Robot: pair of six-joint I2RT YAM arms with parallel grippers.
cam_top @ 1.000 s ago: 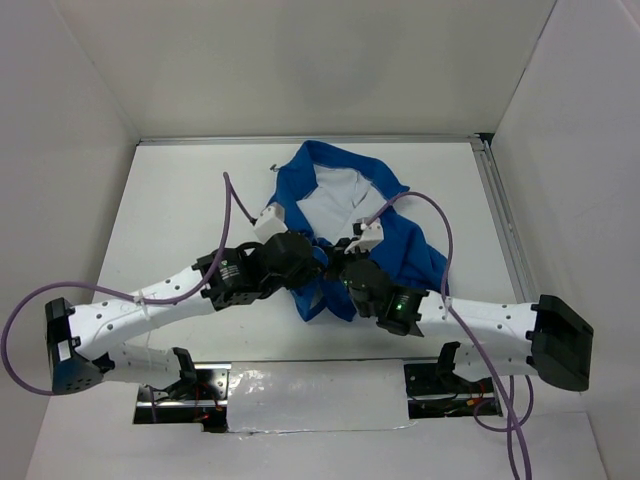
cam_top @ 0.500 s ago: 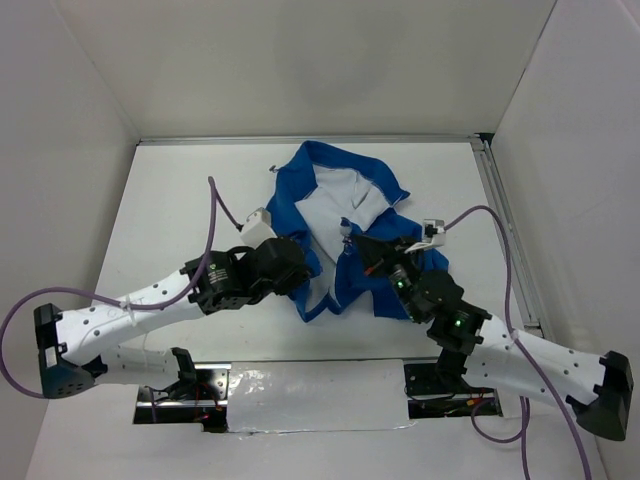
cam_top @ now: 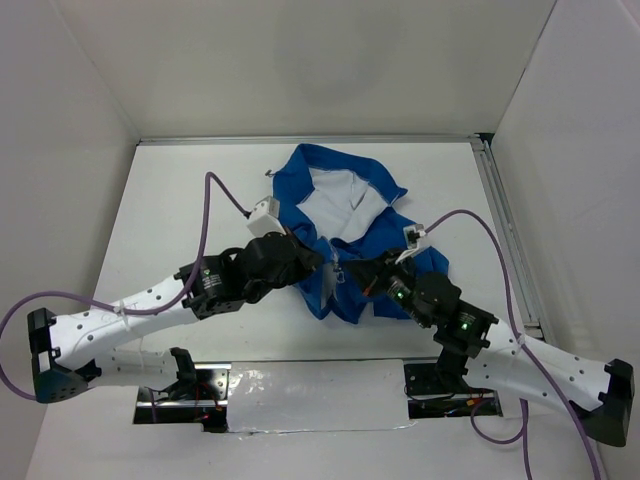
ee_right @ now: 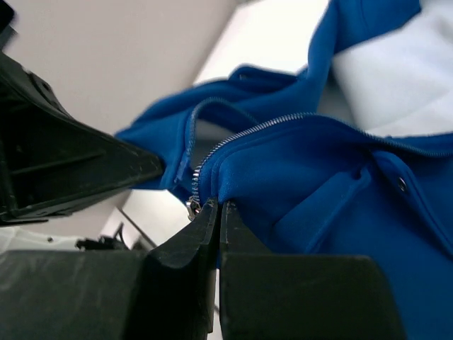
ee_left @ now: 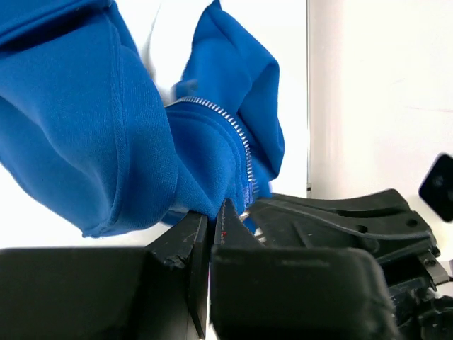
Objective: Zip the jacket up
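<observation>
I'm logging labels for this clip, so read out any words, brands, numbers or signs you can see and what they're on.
No readable text in any view.
jacket: no label or logo showing.
zipper: bare metal teeth, no legible stamp.
right arm: only green lights, no legible printing.

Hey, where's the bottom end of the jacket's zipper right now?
In the top view it sits centre frame at the jacket's near hem, between the left gripper and right gripper, whose jaws pinch the fabric beside the zipper.
</observation>
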